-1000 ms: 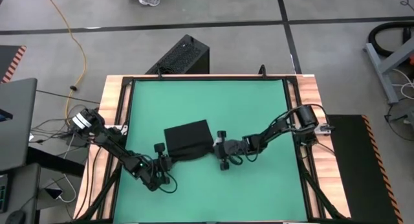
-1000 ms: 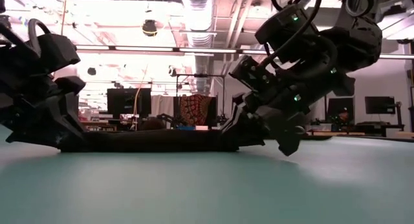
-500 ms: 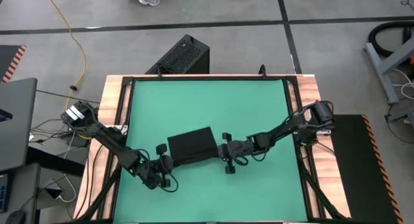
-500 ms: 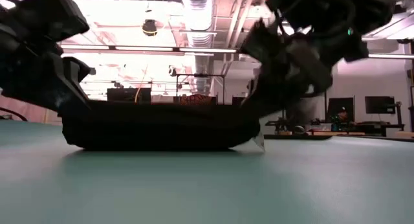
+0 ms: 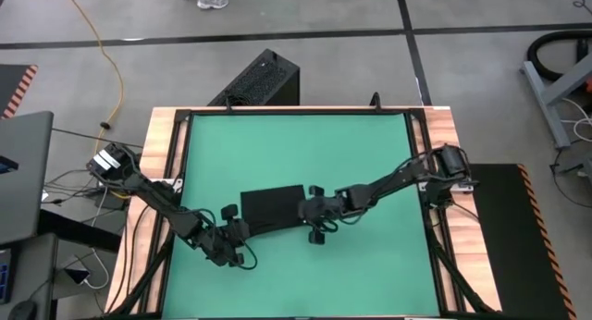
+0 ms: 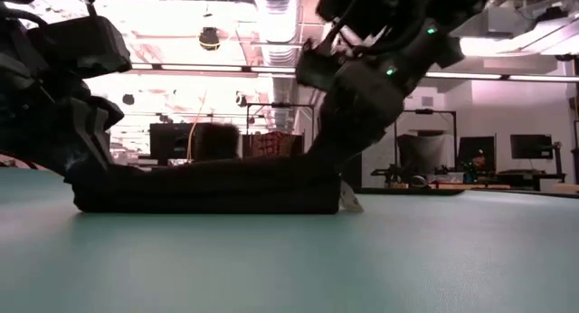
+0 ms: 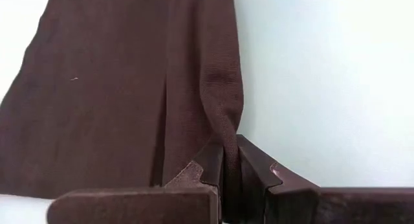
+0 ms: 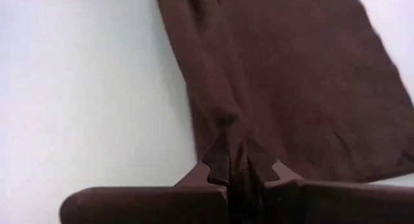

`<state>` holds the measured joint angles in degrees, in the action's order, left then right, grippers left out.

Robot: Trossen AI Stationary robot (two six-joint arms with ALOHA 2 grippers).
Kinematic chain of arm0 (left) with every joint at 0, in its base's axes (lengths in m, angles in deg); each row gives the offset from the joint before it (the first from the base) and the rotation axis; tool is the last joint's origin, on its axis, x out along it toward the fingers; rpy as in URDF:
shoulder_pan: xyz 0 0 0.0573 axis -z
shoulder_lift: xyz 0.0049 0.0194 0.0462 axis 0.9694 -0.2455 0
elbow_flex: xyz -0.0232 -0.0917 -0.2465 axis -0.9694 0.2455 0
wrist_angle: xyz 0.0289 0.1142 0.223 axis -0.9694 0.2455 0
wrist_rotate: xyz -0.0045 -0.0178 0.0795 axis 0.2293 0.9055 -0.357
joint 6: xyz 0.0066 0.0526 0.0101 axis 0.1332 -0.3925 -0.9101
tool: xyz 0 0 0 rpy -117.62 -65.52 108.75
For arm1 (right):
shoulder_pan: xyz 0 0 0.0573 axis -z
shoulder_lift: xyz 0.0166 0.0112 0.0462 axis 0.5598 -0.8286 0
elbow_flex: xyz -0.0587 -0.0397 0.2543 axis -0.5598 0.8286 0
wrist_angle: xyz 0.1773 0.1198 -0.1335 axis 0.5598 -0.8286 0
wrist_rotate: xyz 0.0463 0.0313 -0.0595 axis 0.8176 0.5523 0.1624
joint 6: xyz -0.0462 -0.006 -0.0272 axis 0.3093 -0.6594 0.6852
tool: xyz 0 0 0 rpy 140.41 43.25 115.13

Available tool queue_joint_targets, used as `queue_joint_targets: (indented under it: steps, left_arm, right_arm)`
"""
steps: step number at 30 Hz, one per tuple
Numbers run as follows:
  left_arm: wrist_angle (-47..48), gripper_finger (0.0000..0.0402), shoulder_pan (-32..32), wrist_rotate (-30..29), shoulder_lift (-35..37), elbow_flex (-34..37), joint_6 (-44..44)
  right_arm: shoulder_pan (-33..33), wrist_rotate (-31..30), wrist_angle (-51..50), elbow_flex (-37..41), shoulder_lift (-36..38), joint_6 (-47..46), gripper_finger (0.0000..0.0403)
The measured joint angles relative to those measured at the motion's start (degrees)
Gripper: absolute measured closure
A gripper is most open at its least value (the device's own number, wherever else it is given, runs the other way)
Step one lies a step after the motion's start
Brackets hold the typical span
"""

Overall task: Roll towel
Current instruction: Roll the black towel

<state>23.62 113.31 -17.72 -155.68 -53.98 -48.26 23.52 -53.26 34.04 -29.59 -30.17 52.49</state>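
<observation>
Green mat [image 5: 296, 153] on the table, black vented box [image 5: 259, 80] on the floor behind it. Left gripper [image 5: 235, 231] low at the near-left, fingers [image 7: 207, 169] pinched on the towel [image 5: 271, 207] edge. Towel's near edge is held up off the table between the two grippers, touching both. Right gripper [image 5: 307, 209] clamped on the opposite edge, fingers [image 8: 217, 166] pressed together over a fold of cloth. Versus a second ago: right gripper has lifted, so a fold or first roll turn appears underway, not finished.
</observation>
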Motion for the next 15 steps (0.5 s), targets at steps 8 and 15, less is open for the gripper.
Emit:
queue_joint_targets:
  steps: [8, 15]
  left_arm:
    - [0.03, 0.0391, -0.53, -0.34, 0.02, -1.4, -0.17]
    - [0.58, 0.0391, -0.99, -0.43, 0.04, -2.38, -0.08]
  right_arm:
    - [2.78, 1.59, -4.91, -3.81, -2.67, -1.43, 0.0378]
    - [4.72, 1.61, -5.32, -3.92, -4.08, -2.76, 0.0378]
